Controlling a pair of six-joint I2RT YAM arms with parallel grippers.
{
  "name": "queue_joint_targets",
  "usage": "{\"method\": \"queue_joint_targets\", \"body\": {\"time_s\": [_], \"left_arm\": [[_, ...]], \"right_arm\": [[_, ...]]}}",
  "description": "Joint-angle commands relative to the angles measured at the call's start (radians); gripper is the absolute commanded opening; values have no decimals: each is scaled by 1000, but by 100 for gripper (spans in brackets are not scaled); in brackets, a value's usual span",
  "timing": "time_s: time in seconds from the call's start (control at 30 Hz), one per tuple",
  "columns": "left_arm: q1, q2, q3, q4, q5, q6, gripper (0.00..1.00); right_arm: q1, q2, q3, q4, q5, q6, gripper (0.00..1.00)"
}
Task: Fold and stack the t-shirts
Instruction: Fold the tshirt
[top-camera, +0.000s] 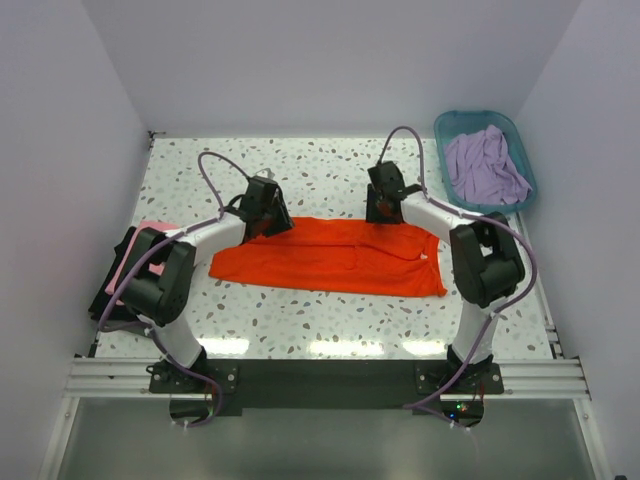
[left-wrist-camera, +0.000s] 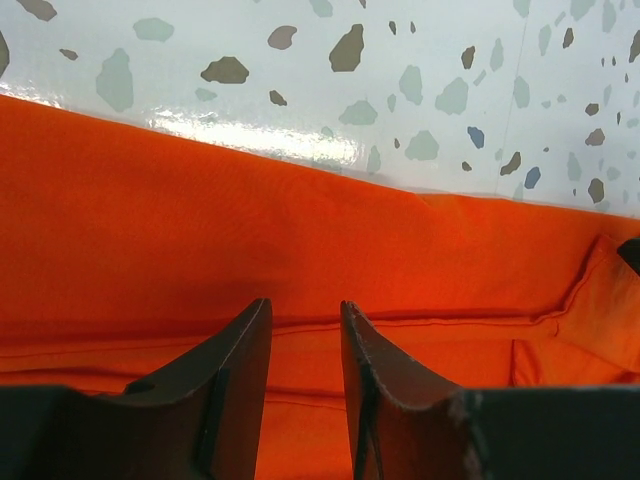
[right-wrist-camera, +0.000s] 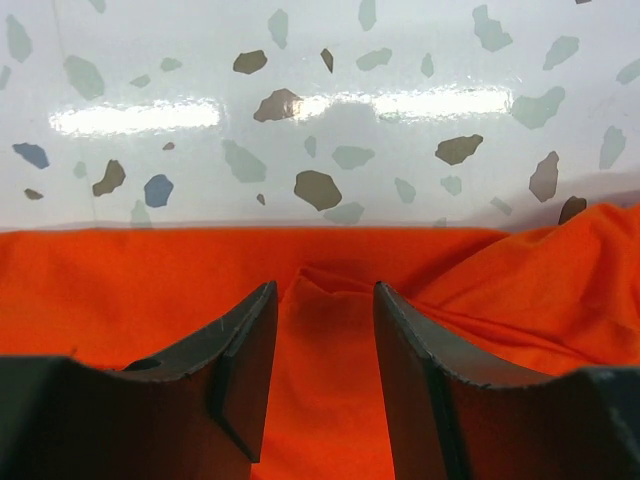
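Note:
The orange t-shirt (top-camera: 330, 258) lies across the middle of the table, folded into a long band, with its small white neck label (top-camera: 424, 259) near the right end. My left gripper (top-camera: 262, 218) is low over the band's far left edge, and my right gripper (top-camera: 383, 210) is over its far edge right of centre. In the left wrist view the gripper (left-wrist-camera: 305, 302) is open over a hem of the orange cloth (left-wrist-camera: 200, 230). In the right wrist view the gripper (right-wrist-camera: 326, 285) is open, with a small raised ridge of orange cloth (right-wrist-camera: 335, 330) between the fingers.
A teal basket (top-camera: 447, 126) at the back right holds the lavender shirt (top-camera: 485, 165). The pink shirt (top-camera: 150, 232) lies on the black shirt (top-camera: 113, 285) at the table's left edge. White walls enclose the speckled table (top-camera: 320, 170).

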Motion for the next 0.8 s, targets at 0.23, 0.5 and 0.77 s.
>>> {"method": "queue_joint_targets", "body": {"time_s": [0.23, 0.5, 0.77], "left_arm": [[-6, -36, 1, 34, -19, 26, 37], [-5, -53, -12, 31, -29, 26, 36], [-5, -67, -40, 38, -33, 22, 35]], "right_arm": [[21, 41, 46, 13, 120, 55, 32], [27, -49, -35, 24, 132, 87, 0], [43, -146, -112, 42, 135, 113, 0]]}}
